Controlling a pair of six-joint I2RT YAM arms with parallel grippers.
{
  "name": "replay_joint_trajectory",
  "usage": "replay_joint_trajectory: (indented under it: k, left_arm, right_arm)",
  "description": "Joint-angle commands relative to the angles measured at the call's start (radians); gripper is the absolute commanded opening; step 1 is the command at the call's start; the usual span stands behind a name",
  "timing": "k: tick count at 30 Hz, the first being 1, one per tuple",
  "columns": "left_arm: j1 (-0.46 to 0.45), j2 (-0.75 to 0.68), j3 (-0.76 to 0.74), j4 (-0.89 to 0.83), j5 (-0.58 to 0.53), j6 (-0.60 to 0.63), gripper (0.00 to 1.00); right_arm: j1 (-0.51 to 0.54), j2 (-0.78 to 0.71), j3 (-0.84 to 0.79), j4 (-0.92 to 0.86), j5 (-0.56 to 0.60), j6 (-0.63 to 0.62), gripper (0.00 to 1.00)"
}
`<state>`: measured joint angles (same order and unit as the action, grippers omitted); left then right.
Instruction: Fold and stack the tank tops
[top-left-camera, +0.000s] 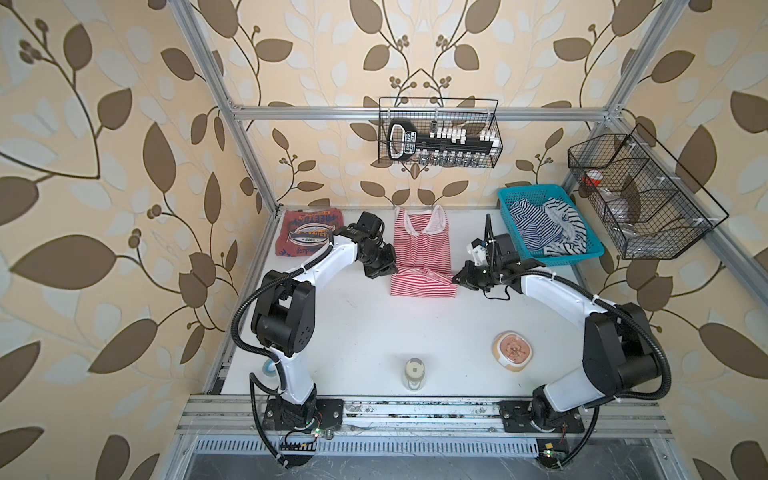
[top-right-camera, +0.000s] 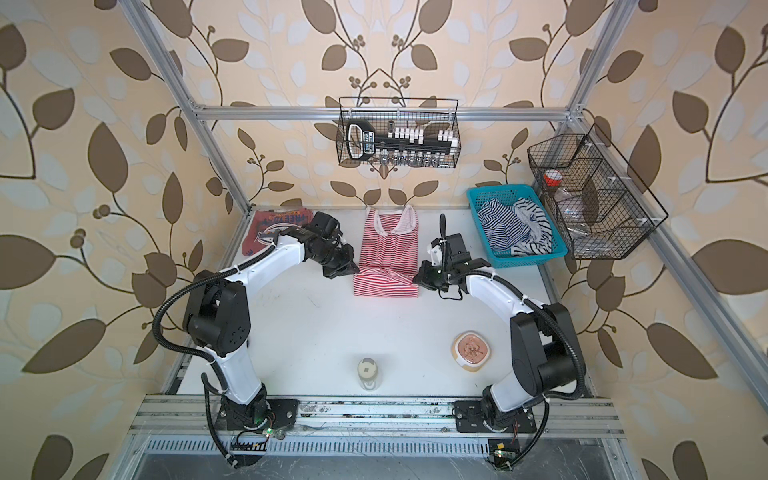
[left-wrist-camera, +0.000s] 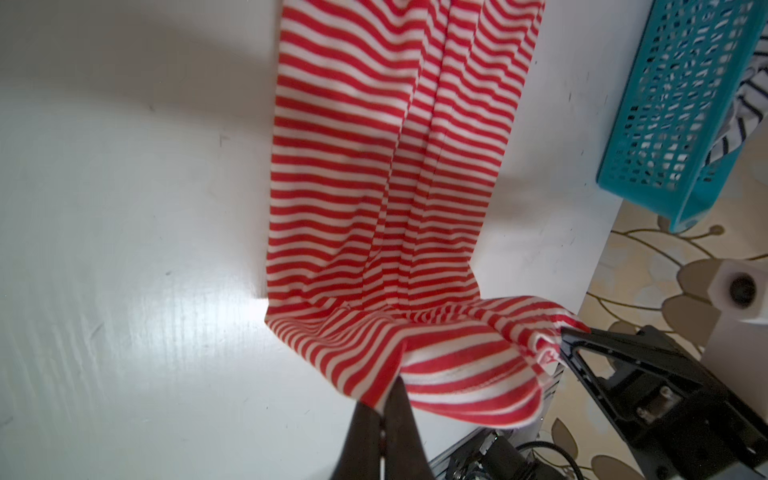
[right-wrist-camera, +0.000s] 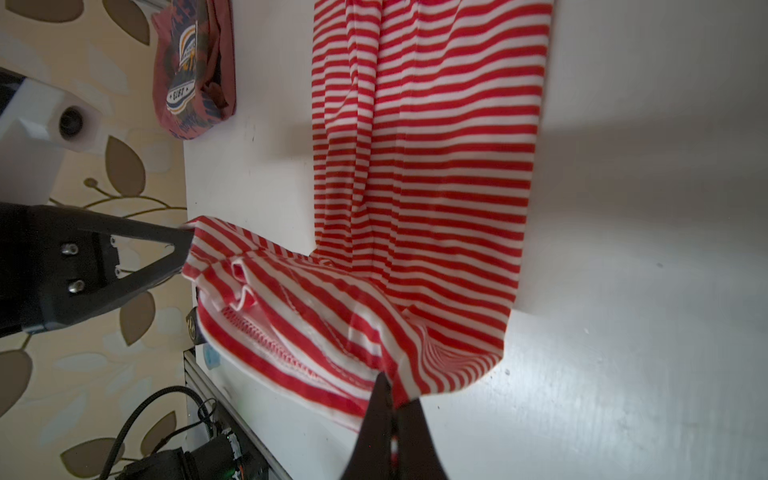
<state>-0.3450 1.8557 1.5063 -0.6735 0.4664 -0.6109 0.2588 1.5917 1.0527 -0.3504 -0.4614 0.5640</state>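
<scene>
At the far left corner of the white tabletop (top-left-camera: 353, 332) lies the brick-red tank top with a navy-and-white "1973" print (top-left-camera: 309, 235), folded into a compact bundle, its right edge partly hidden behind the white left arm (top-left-camera: 328, 257). Just to its right, the left gripper (top-left-camera: 394, 272) is clamped tight on one hem corner of the red-and-white striped tank top (top-left-camera: 422, 245). The left wrist view shows its black fingers (left-wrist-camera: 365, 436) pinched together with striped cloth caught between them. That striped top lies in the middle of the far half of the table, its neck and white-trimmed straps toward the back wall and its body flat. The hem end is doubled back over the body, so a fold forms the near edge. Between the two held corners the hem sags, raised off the cloth beneath. Toward the front edge, roughly in line with it, stands a clear jar with a pale lid (top-left-camera: 415, 374). To the right, the right gripper (top-left-camera: 457, 278) is likewise closed hard on the other hem corner, and the right wrist view shows the cloth nipped at its tips. Nearer the front sits a round peach-coloured dish (top-left-camera: 513, 350). At the far right corner a teal plastic basket (top-left-camera: 569, 252) holds crumpled navy-and-white striped cloth (top-left-camera: 536, 226), apart from both tank tops.
</scene>
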Motion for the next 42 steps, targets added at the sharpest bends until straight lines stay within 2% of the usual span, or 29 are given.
replay_joint_trajectory:
  k: [1, 13, 25, 42]
  left_arm:
    - [0.021, 0.047, 0.102, -0.043, 0.023, 0.033, 0.00]
    - [0.062, 0.262, 0.409, -0.109, 0.072, 0.063, 0.00]
    - [0.099, 0.429, 0.617, -0.121, 0.126, 0.062, 0.00]
    - [0.126, 0.642, 0.860, -0.057, 0.194, -0.004, 0.00]
  right_arm:
    - [-0.023, 0.061, 0.077, -0.023, -0.048, -0.047, 0.00]
    - [-0.075, 0.272, 0.319, -0.060, -0.115, -0.069, 0.00]
    - [-0.101, 0.469, 0.514, -0.089, -0.144, -0.065, 0.00]
    - [-0.136, 0.628, 0.645, -0.061, -0.164, -0.023, 0.00]
